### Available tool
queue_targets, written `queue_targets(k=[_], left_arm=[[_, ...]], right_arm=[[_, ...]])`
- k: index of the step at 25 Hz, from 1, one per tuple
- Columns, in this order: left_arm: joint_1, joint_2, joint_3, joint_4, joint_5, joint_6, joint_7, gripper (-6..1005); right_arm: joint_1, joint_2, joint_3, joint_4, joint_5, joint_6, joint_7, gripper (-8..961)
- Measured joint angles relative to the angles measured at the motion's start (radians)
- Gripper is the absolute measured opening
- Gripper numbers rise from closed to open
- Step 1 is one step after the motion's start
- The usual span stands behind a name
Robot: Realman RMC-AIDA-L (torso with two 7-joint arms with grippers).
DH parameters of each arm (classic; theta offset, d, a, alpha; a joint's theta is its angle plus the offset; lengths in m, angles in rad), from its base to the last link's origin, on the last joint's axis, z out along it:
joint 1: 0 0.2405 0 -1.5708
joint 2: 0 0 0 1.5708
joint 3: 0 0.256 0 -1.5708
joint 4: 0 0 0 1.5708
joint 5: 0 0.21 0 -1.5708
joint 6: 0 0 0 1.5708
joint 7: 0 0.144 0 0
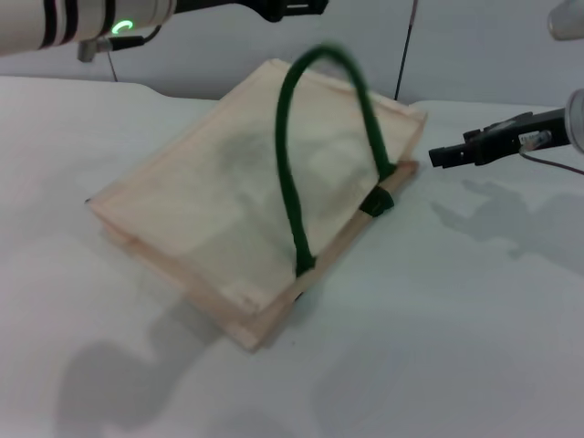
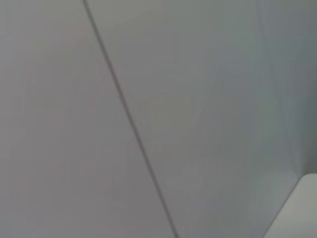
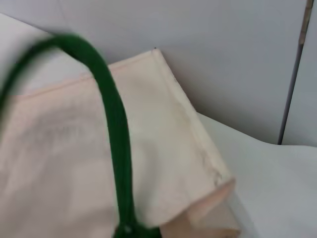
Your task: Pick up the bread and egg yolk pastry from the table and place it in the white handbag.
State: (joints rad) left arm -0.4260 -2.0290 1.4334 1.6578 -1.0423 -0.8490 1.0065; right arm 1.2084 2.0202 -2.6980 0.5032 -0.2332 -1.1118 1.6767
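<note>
The white handbag (image 1: 246,196) lies slumped on the table (image 1: 474,328), and one dark green handle (image 1: 297,182) arches up above it. The right wrist view shows the handbag (image 3: 163,163) and its green handle (image 3: 114,129) up close. My right gripper (image 1: 440,155) hovers just right of the bag's far right corner, a little above the tabletop, with nothing seen in it. My left gripper (image 1: 292,9) is high at the upper edge of the head view, behind the bag. The bread and the egg yolk pastry are out of view.
A grey wall (image 1: 474,55) stands behind the table, with thin dark seams (image 1: 404,50) running down it. In the left wrist view only the wall (image 2: 198,99), a thin dark line (image 2: 129,119) and a table corner (image 2: 302,208) show.
</note>
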Motion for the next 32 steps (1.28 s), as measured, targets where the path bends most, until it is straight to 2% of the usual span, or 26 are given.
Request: queue_targets(k=[4,8,14,19,20,24,27,28,29,32], left_arm=[[0.003,-0.001,0.002,-0.035,-0.076,-0.001,0.068,824],[0.013,-0.001,0.001,-0.049,-0.089,0.019,0.079,819],[0.063,0.0,-0.001,-0.044,-0.084,0.149,0.077,820],[0.098,-0.002,-0.001,-0.055,-0.093,0.279,0.061,819],[0.107,-0.002,0.002,-0.062,-0.098,0.328,0.047,819],[0.121,-0.003,0.004,-0.082,-0.125,0.386,0.037,819],[0.127,-0.003,0.021,-0.109,-0.151,0.447,0.04,819],[0.132,-0.004,0.043,-0.125,-0.157,0.494,0.047,819],[0.132,-0.004,0.043,-0.125,-0.157,0.494,0.047,818],[0.14,-0.003,0.066,-0.14,-0.156,0.546,0.06,818]], right_arm=[[-0.003,0.0,0.0,0.0,0.0,0.0,0.0,731],[-0.004,0.0,0.0,0.005,0.011,0.0,0.0,731],[-0.028,0.001,0.001,0.037,0.118,-0.02,-0.035,730],[-0.1,0.007,0.005,0.116,0.444,-0.18,-0.215,730],[-0.123,0.007,0.004,0.119,0.51,-0.215,-0.256,730],[-0.199,0.009,0.007,0.112,0.717,-0.314,-0.407,729],[-0.257,0.014,0.012,0.068,0.853,-0.364,-0.54,729],[-0.311,0.016,0.013,-0.005,0.953,-0.385,-0.659,729],[-0.311,0.016,0.013,-0.005,0.953,-0.385,-0.659,729],[-0.385,0.016,0.014,-0.136,1.088,-0.391,-0.901,729]])
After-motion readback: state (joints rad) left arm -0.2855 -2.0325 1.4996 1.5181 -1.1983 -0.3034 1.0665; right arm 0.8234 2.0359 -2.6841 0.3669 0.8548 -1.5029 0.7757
